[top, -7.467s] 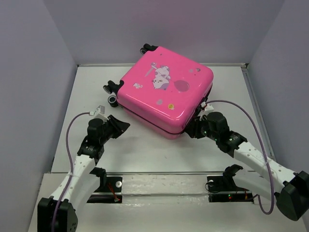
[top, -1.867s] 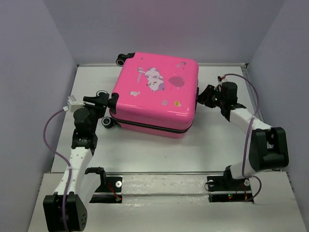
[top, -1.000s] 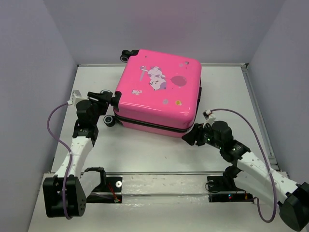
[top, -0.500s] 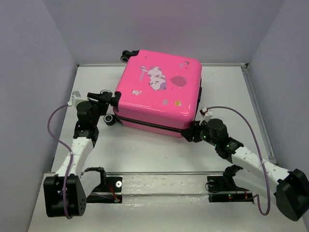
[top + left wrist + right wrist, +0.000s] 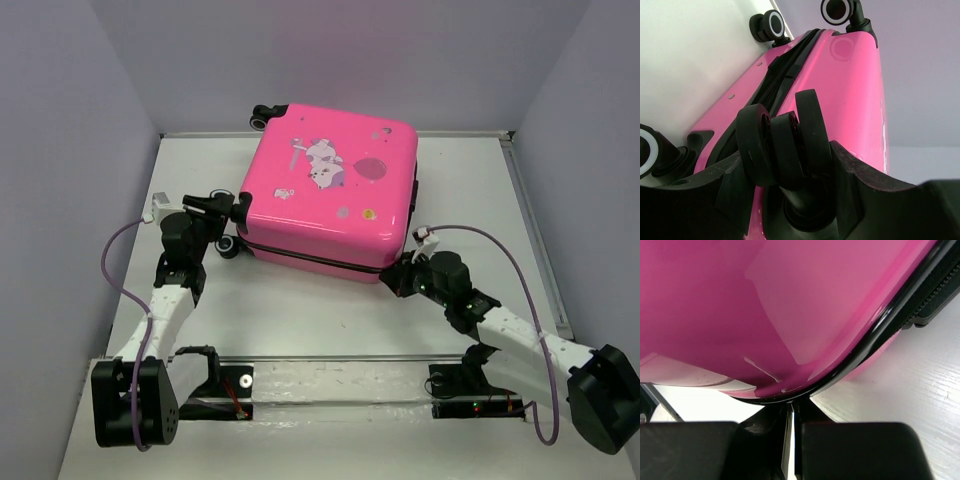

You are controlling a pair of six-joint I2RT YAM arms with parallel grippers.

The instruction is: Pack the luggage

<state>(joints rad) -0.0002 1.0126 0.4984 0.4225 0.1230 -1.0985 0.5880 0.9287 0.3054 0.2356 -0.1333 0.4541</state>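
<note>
The luggage (image 5: 330, 190) is a hot-pink hard-shell suitcase with a cartoon print. It lies flat and closed at the far middle of the table. My left gripper (image 5: 226, 208) is at its left side, shut on a black caster wheel (image 5: 782, 142) that sits between the two fingers (image 5: 855, 185). My right gripper (image 5: 399, 279) is at the suitcase's near right corner. Its jaws are pressed together, with the tips touching the black zipper seam (image 5: 860, 345) under the pink shell (image 5: 740, 305). I cannot see anything held between them.
Other black-and-white wheels show at the far left corner (image 5: 263, 113) and near left side (image 5: 228, 248) of the suitcase. A side handle (image 5: 413, 195) is on its right face. Grey walls enclose the white table (image 5: 300, 310) on three sides. A rail (image 5: 340, 380) runs along the near edge.
The suitcase turned and shifted left, then settled. My right arm swung from its right side to the near right corner. My left gripper stays on the wheel. Hardly anything but my right gripper moved in the last half second.
</note>
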